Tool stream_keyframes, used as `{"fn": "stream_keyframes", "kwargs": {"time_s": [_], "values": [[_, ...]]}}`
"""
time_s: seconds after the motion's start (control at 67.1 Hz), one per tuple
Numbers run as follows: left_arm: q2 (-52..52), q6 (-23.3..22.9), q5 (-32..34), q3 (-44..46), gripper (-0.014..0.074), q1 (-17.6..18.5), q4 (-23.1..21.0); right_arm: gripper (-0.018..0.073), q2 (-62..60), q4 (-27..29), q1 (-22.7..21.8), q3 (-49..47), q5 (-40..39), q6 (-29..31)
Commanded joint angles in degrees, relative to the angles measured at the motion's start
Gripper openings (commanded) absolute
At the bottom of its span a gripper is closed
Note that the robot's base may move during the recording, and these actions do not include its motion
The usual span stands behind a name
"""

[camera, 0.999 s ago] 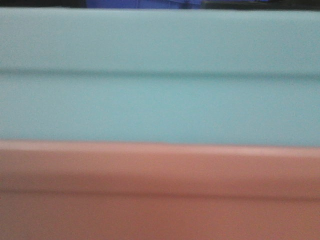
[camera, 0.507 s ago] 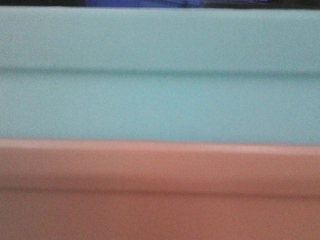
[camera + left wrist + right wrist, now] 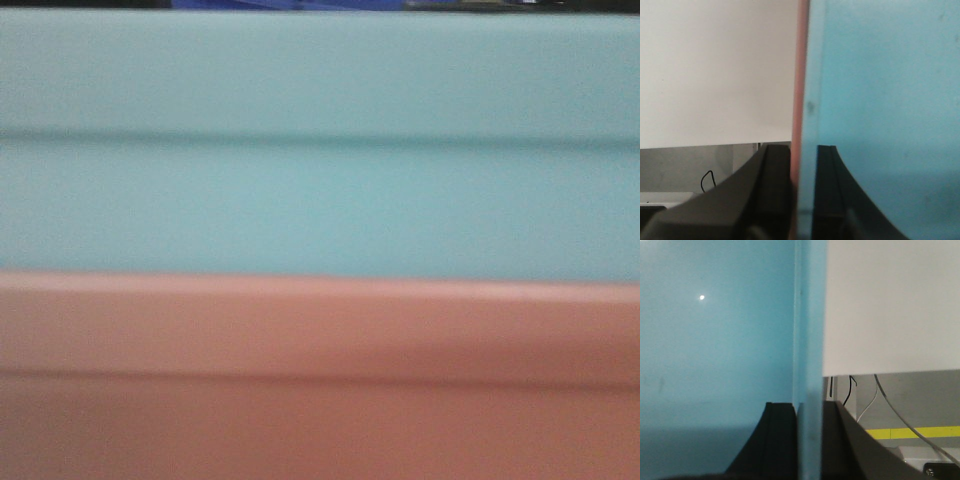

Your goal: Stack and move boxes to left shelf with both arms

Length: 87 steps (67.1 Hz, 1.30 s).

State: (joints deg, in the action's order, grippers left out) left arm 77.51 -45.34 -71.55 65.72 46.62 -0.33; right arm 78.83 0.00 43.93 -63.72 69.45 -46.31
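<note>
Left gripper [image 3: 801, 160] clamps pink tub [image 3: 320, 380] plus blue tub [image 3: 320, 200] walls; right gripper [image 3: 807, 412] clamps blue only, so pink's right side could sag.

Matte black left hand [image 3: 801, 151], matching right hand [image 3: 807, 406], curved outer edges

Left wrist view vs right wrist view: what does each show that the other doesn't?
Left wrist only: a thin strip of the pink tub pressed against the blue tub, both walls inside the left pincer. Right wrist only: a yellow floor stripe, the right pincer. Both: blue wall clamped between dark fingers, a white surface beside it.
</note>
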Motion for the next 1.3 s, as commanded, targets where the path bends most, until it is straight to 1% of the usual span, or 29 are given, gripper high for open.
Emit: {"fn": "stream_keyframes", "kwargs": {"time_s": [0.0, 1.282], "values": [[-2.45, -0.86, -5.28, 1.85, -0.0012, -0.24, -0.19, 0.0066, -2.01, -2.2, 0.01, -1.65, 1.78, 0.19], [-2.45, -0.86, -5.28, 1.85, -0.0012, -0.24, -0.32, 0.0066, -2.01, -2.2, 0.01, -1.65, 2.18, 0.19]]}}
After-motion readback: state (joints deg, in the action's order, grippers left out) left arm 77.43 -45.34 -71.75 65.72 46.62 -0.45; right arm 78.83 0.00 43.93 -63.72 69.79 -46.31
